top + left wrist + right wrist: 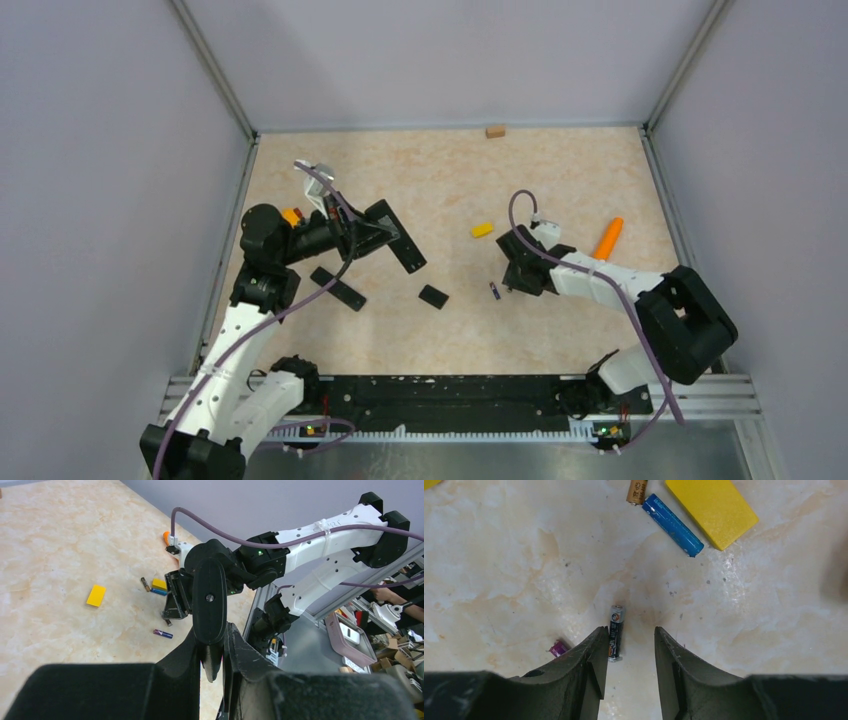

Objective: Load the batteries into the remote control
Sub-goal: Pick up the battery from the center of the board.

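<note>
From above, the left end effector (362,236) is pinched on the remote control (398,236), holding it off the surface (560,180) toward the left side. The right end effector (516,280) is down over the middle right. A purple battery (493,291) lies just beside it, and a small black cover (433,296) and a longer black piece (337,288) lie between the arms. An orange cone (607,238) lies just behind the right arm. In the left wrist view the remote stands on end between the closed fingers (240,655), with its narrow edge toward the camera. Beyond it, the right arm is bent down over the batteries. In the right wrist view the fingers (589,655) are spread and hold nothing. A dark battery (615,632) lies flat between them, running lengthwise along the gap and just beside the finger at picture-left. Whether it touches that finger cannot be told. A blue battery (672,525) and a gold battery (637,491) lie farther off, beside a yellow block (711,510). The dark battery looks light, rigid and smooth, so it will probably roll or skid if nudged off centre. The safest hold is likely across its round middle, with both fingers meeting it together.
</note>
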